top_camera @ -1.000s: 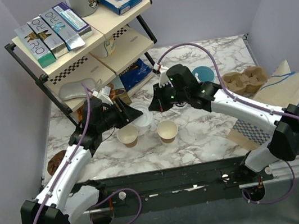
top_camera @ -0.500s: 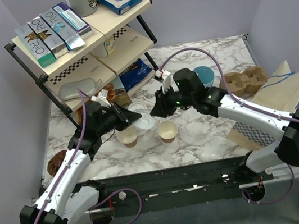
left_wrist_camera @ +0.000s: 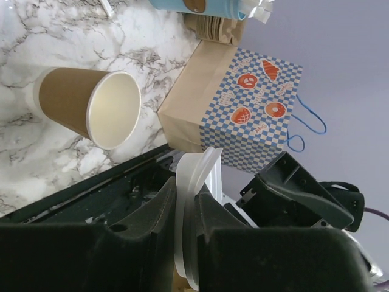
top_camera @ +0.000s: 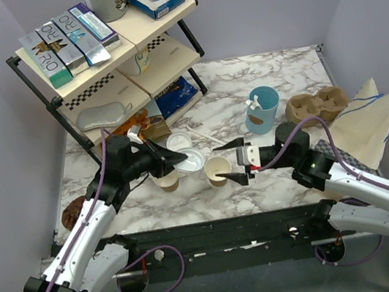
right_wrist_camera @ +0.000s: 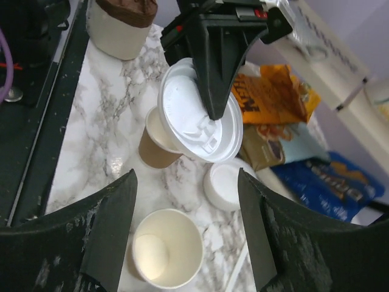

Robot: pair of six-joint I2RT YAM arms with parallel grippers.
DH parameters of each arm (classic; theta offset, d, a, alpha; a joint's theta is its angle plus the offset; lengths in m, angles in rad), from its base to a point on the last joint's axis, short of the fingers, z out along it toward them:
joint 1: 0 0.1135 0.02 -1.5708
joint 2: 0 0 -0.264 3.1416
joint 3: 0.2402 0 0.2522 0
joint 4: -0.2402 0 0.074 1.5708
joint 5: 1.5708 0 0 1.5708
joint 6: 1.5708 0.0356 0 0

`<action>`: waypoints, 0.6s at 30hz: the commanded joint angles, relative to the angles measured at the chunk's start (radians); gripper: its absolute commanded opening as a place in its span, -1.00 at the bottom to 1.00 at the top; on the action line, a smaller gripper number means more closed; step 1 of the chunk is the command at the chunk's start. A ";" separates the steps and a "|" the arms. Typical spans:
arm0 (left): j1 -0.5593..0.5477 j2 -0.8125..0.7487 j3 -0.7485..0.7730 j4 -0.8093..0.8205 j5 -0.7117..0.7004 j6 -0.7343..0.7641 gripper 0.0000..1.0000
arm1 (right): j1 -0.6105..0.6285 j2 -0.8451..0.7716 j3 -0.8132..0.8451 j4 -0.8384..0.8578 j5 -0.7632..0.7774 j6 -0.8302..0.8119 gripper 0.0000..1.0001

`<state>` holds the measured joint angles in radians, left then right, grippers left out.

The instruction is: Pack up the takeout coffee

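White plastic sat between the jaws of the left claw (top_camera: 182,160): the round lid (top_camera: 193,163), pinched by its rim w/ the jaws nearly together and held tilted in the air. Just under it, on the counter (top_camera: 243,79), stood the takeout coffee cup (top_camera: 167,183), tan kraft paper, w/o its lid at this moment. The right claw (top_camera: 231,164) was wide open and held nothing. It hovered just beside the second tan cup (top_camera: 218,171), apart from it as far as I could tell.

Step in hand, in my judgement: closing the coffee before packing it. The next move prob. calls for the lid to be brought flat and centred over the rim, then pressed down evenly. A tilted lid would catch on one side only and could tip the cup.

Containers: the second tan cup was empty, pale inside. The coffee cup's inside was mostly hidden by the lid, so I couldn't tell its content. A second white lid (top_camera: 178,143) lay on the counter behind. Farther out were the light-blue cup (top_camera: 263,109), the pulp carrier (top_camera: 317,104), its wells empty by the look, and the checkered paper bag (left_wrist_camera: 243,103), whose inside didn't show.
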<state>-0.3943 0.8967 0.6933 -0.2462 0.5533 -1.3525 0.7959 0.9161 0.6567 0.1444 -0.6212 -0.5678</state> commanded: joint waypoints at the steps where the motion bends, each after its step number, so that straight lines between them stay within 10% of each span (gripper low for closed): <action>1: -0.002 -0.035 0.038 -0.116 -0.004 -0.096 -0.77 | 0.026 0.027 0.039 0.003 -0.092 -0.248 0.50; 18: -0.003 -0.085 0.008 -0.101 -0.053 -0.180 -0.77 | 0.223 0.262 0.193 -0.055 0.178 -0.331 0.33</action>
<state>-0.3950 0.8040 0.6945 -0.3496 0.5041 -1.5154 0.9909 1.1622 0.8307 0.0349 -0.5209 -0.8917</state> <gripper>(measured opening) 0.216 0.674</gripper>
